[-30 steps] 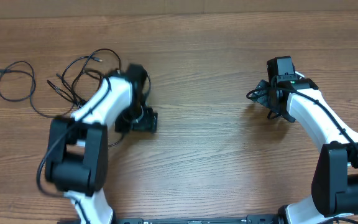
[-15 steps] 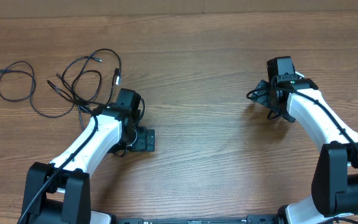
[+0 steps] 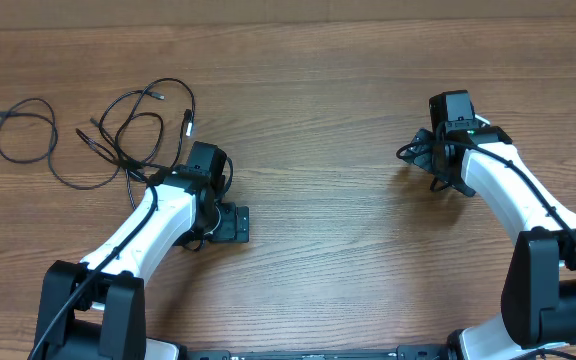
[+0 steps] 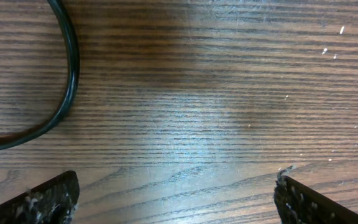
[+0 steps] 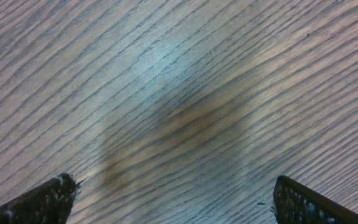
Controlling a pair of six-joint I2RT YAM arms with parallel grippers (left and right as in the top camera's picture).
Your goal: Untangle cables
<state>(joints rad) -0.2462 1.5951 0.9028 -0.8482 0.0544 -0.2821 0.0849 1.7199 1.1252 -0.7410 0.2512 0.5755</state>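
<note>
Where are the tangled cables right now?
In the overhead view, the cables lie loosely looped on the left side of the table, just beyond the left claw and far from the right arm.

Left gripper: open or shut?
Open. In the left wrist view the left gripper has its fingers at opposite lower corners, bare table between, nothing held.

A black cable [image 4: 72,68] is seen curving through the upper left of the frame, lying on the wooden table [image 4: 216,112]. The left gripper [image 4: 176,200] is shown spread wide, its fingertips [image 4: 42,200] at the bottom corners.
</note>
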